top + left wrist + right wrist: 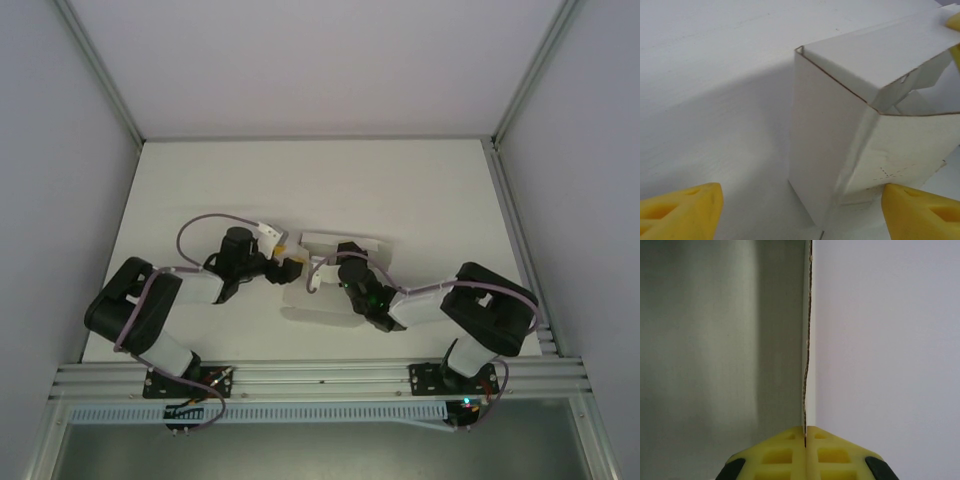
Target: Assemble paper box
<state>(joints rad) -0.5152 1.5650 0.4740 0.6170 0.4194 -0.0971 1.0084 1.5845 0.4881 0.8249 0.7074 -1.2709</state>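
Pinching paper box (830, 140) edge, right claw (805, 432), left claw (801, 197) spread, bare table (715, 75) leftward

Lab enclosure: white panel walls (300, 60), aluminium frame rails (320, 375).

The white paperboard box (830, 150) between the left gripper's (801, 200) jaws is thin card, smooth and matt, with a rough brown line on its cut edges. The chunky yellow fingers (685, 210) look like dull soft plastic. The right gripper (805, 432) has the same yellow stuff, and the card between its jaws is paper-thin. The flat white table (715, 75) under the jaws is matt and faintly grainy.
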